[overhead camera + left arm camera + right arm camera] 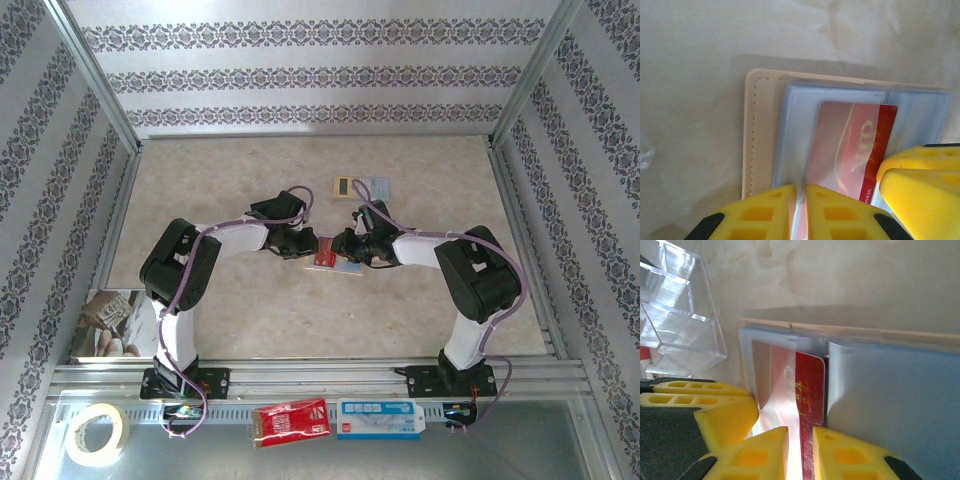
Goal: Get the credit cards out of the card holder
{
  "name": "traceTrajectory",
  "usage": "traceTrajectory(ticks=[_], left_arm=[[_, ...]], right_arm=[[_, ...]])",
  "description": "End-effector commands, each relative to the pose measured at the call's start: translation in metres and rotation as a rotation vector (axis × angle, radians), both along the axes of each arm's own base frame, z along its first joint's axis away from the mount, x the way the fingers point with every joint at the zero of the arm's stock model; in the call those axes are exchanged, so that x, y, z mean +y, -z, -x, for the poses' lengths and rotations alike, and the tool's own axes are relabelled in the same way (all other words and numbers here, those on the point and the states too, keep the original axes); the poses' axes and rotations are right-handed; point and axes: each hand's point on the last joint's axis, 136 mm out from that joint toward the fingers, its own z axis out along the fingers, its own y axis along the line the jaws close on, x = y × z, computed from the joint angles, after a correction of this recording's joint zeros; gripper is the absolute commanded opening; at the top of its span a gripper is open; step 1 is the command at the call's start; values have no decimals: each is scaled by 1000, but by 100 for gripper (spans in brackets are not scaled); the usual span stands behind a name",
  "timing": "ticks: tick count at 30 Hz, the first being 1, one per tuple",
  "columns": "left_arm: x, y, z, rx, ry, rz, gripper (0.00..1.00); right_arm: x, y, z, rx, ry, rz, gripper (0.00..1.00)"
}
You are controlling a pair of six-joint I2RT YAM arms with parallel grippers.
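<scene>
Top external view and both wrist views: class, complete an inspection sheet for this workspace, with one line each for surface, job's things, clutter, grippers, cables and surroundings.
Surface: beige marbled table, no spills seen.
Job's things: tan folding card holder lying open, pale blue sleeves up; dark red credit card partly out of a sleeve.
Clutter: yellow-and-pale-blue flat rectangle with a small screen; clear acrylic organiser; pale roll of tape, red packet and white-and-blue box on the near ledge.
Grippers: left gripper pinched on a holder sleeve; right gripper narrowly parted astride the card's edge, grip unclear.
Cables: purple cables loop along both arms.
Surroundings: floral-striped walls; aluminium rails.
</scene>
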Motion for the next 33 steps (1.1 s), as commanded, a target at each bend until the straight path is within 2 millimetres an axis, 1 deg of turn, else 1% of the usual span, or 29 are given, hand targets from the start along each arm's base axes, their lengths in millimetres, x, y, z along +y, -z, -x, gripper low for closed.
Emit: traceTrajectory(ticks=[1,7,15,18,23,25,29,33], left_arm=[[23,35,20,81,-28,-120,15],[23,34,19,79,-28,-123,14],[23,35,20,81,-25,-123,14],[23,34,19,81,-24,-123,14],[23,33,19,79,-21,-124,14],[23,32,18,77,-21,-123,13],[22,32,19,78,-20,-122,13],[22,31,18,76,-20,-121,14]], right_arm=[[-2,2,-2,5,12,37,22],[-12,6,-2,4,45,76,22],[-12,9,0,16,38,70,22],[-14,6,0,-1,51,77,22],[-10,-11,-3,-56,36,30,22],[-9,-15,-3,-70,29,22,23],[-14,-9,-3,-58,45,42,22],[-18,3,-1,-22,65,69,23]])
